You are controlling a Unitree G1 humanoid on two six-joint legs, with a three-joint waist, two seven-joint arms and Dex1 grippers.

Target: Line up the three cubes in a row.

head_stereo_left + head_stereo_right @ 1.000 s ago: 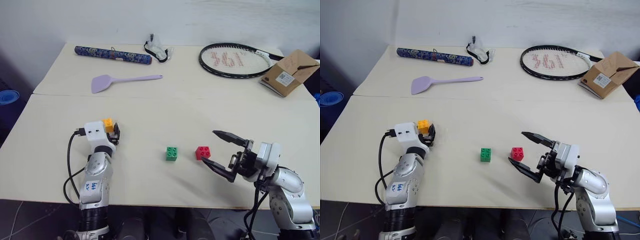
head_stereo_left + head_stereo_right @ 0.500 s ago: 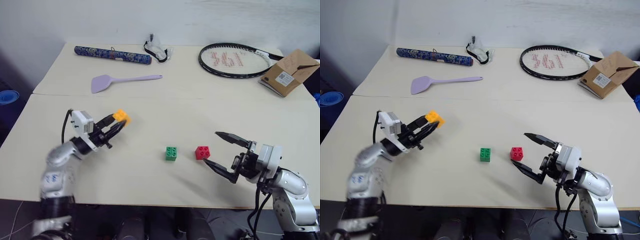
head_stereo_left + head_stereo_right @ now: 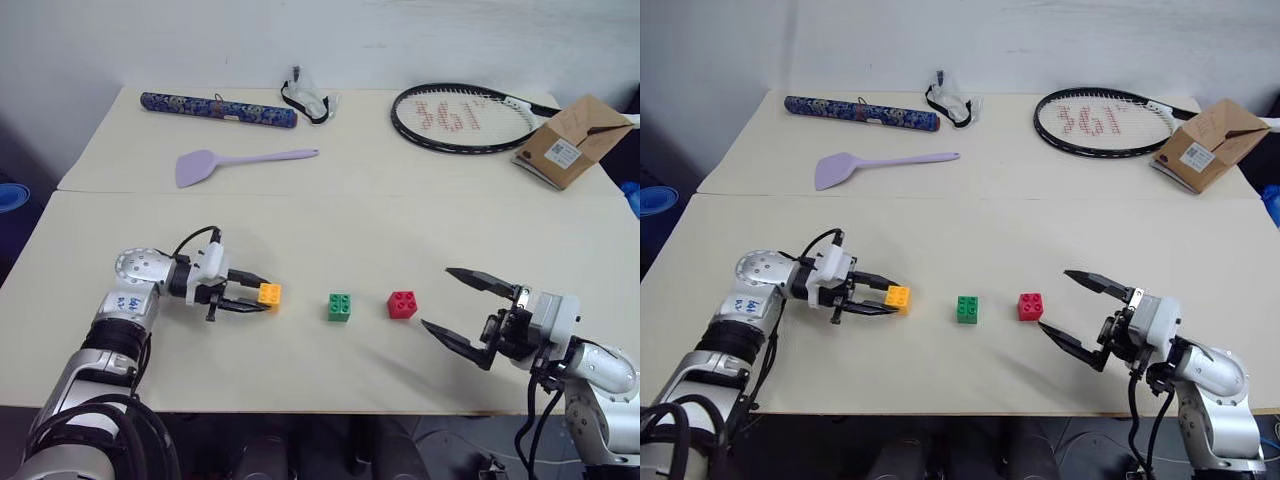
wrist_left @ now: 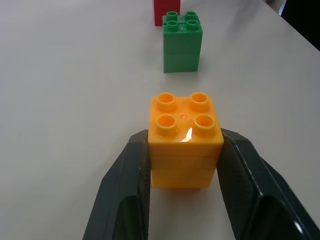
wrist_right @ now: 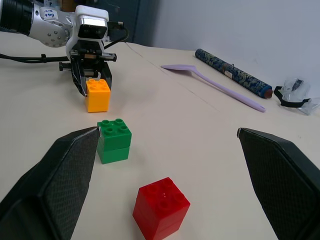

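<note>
Left eye view: left hand (image 3: 262, 295) pinches orange cube (image 3: 269, 294), low over the table (image 3: 320, 230), just left of green cube (image 3: 339, 307). Red cube (image 3: 402, 304) right of green. Right hand (image 3: 462, 310) spread wide, further right near the table's front edge.

Three toy blocks sit in a row on the table (image 3: 330, 230): one block (image 3: 269, 294) on the left, one block (image 3: 339, 307) in the middle, one block (image 3: 402, 304) on the right. Far behind them lie a long tube (image 3: 218, 109), a spatula (image 3: 240, 162), a racket (image 3: 462, 117) and a box (image 3: 567, 144).
</note>
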